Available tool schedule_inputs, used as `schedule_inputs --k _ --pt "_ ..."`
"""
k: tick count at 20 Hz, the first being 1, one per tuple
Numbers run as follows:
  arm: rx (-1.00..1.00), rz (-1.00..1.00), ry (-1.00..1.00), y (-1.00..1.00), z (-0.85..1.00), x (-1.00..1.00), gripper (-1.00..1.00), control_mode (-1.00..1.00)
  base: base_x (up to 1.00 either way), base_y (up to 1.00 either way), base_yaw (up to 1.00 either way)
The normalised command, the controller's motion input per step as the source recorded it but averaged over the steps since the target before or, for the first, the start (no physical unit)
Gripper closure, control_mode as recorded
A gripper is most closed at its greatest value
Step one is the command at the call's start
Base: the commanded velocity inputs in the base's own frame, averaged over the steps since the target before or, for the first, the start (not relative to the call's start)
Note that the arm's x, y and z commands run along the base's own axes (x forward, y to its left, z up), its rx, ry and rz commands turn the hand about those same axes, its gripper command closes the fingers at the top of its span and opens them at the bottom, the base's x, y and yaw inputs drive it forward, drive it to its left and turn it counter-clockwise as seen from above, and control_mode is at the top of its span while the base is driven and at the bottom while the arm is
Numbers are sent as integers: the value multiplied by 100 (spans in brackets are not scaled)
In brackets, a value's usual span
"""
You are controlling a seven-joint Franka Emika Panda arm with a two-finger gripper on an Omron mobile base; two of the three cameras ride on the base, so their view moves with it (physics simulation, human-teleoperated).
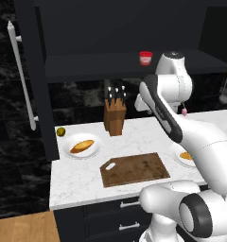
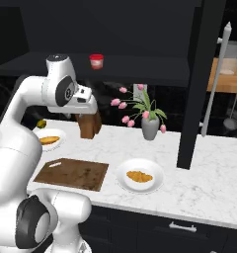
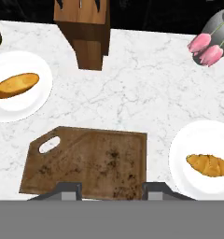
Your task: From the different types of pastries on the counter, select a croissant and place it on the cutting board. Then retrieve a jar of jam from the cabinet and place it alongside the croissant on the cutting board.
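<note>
Croissant (image 3: 209,165): on white plate (image 3: 179,154), lower right; unpicked
Cutting board (image 3: 88,164): bottom centre; bare
Jar of jam (image 1: 145,57): top centre, cabinet shelf (image 1: 87,68)
Gripper (image 3: 112,191): fingertips apart, empty; both placements remain

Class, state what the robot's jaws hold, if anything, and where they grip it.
Nothing is held: the gripper hangs open above the cutting board, nothing between its jaws.

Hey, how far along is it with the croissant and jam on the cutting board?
Nothing looks done yet. The cutting board is bare. The croissant lies on its plate, and the jar of jam stands on the cabinet shelf. The pincer hangs open above the board, holding nothing. Both placements remain.
</note>
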Motion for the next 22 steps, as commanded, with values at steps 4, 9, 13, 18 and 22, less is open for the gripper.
schedule_inputs --k 4,9,13,18,22 --pt "0 13 -2 -41 -2 6 -100 -100 0 0 0" --pt "3 43 -2 -93 -9 -15 -100 -100 0 0 0" --pt "1 36 9 -98 -17 -26 -100 -100 0 0 0" --pt "3 27 20 -89 -36 -2 -100 -100 0 0 0" --pt "0 29 -6 -44 -42 7 -100 -100 0 0 0"
